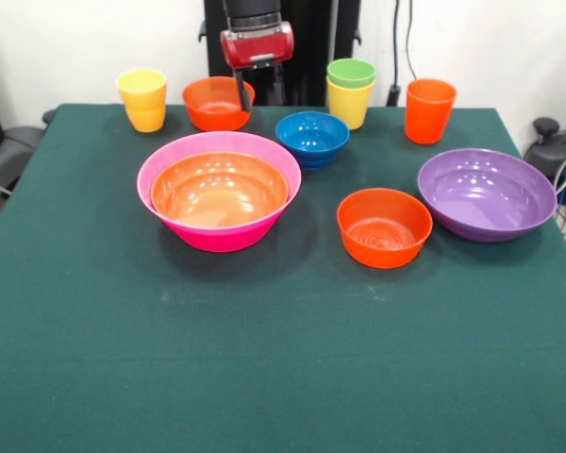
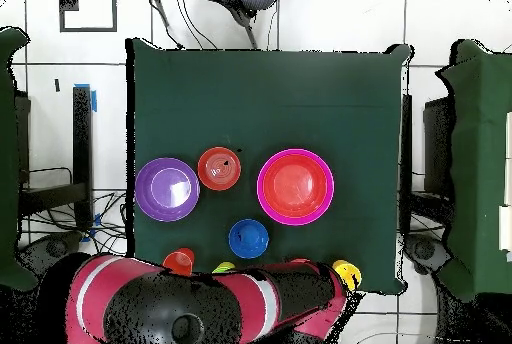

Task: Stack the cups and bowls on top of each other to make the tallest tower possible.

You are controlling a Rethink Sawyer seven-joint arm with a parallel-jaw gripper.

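Gripper [image 1: 242,102] hangs over the small glossy orange plastic bowl [image 1: 217,103] behind the big pink one [image 1: 218,189]; can't tell its jaws. Light, slippery, so pinch the rim.

White wall [image 1: 75,47], tiled floor [image 2: 330,20]

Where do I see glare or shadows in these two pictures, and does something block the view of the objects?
Front view: bright highlights on the purple bowl and the wide orange bowl; soft shadows lie on the table beside the bowls. Overhead view: glare on the purple bowl; the arm covers the cups along the table's bottom edge.
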